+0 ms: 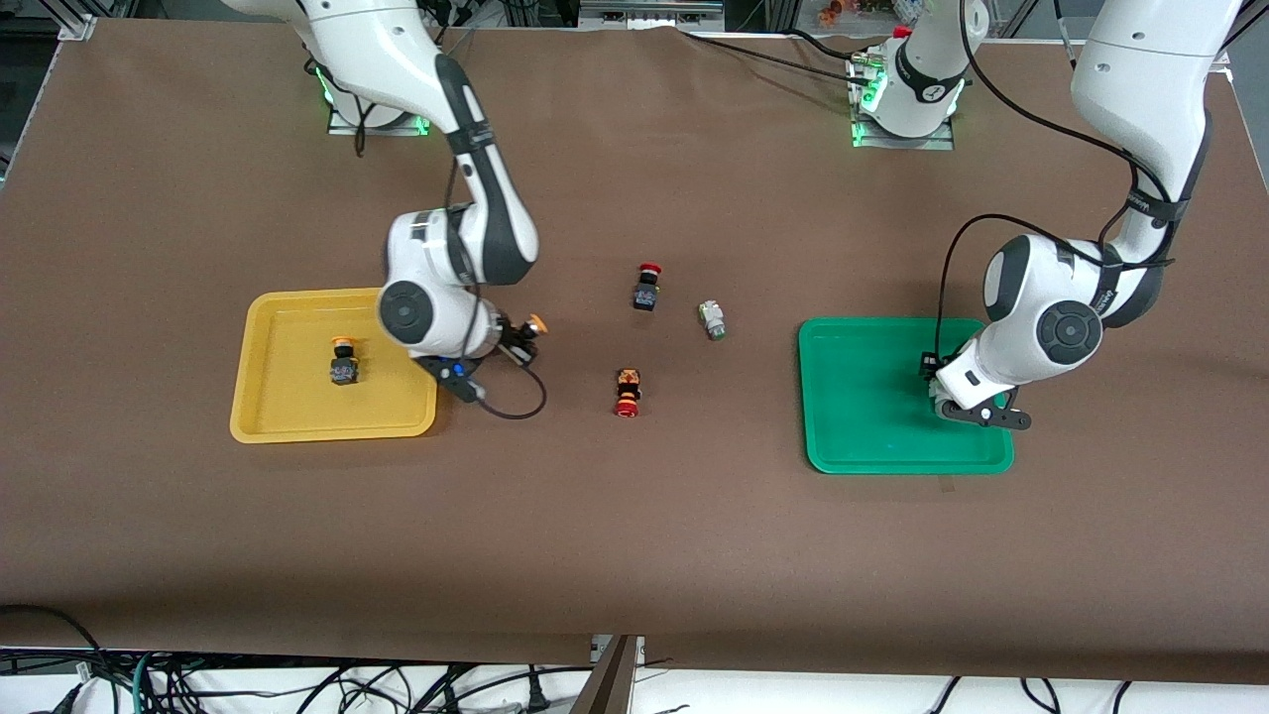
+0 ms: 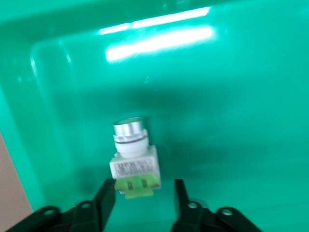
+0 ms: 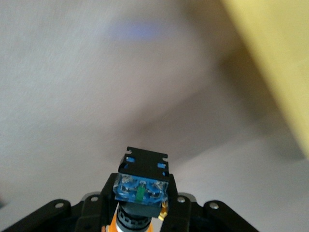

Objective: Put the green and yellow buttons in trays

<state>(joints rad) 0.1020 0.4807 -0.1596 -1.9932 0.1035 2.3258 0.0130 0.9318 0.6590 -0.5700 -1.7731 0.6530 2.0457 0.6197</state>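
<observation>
Your right gripper [image 3: 140, 208] is clamped on a yellow-capped button [image 1: 525, 330], its blocky black-and-blue body pinched between the fingers, just off the yellow tray [image 1: 288, 421] where its twin [image 1: 343, 361] already sits; by my judgement it next needs carrying over the raised rim. Your left gripper [image 2: 144, 205] stands spread low in the glossy green tray [image 1: 863, 446] around a whitish green button [image 2: 133, 157], apparently released. The other green button [image 1: 712, 319] awaits on the matte brown table [image 1: 634, 535].
</observation>
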